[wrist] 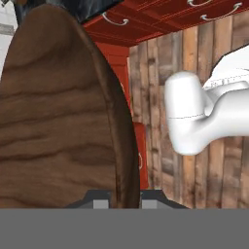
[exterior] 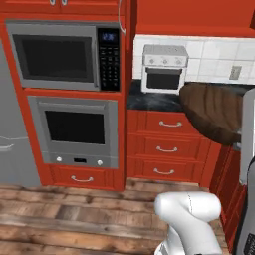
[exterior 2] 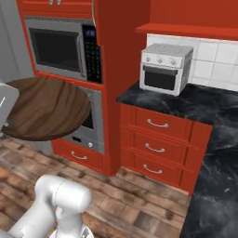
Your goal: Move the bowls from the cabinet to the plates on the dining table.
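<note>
Hand view: the jaws are pinched narrow on the rim of the wooden bowl (wrist: 58, 121), carried in the air above the floor (exterior: 74, 219). The first bowl seems in transit; its plate and the second bowl remain, probably.

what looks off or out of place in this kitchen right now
Only the dark wooden bowl stands out: it hangs in mid-air above the plank floor, pinched at its rim by the gripper rather than resting on anything. The toaster oven sits squarely on the black counter; nothing looks spilled or broken.
</note>
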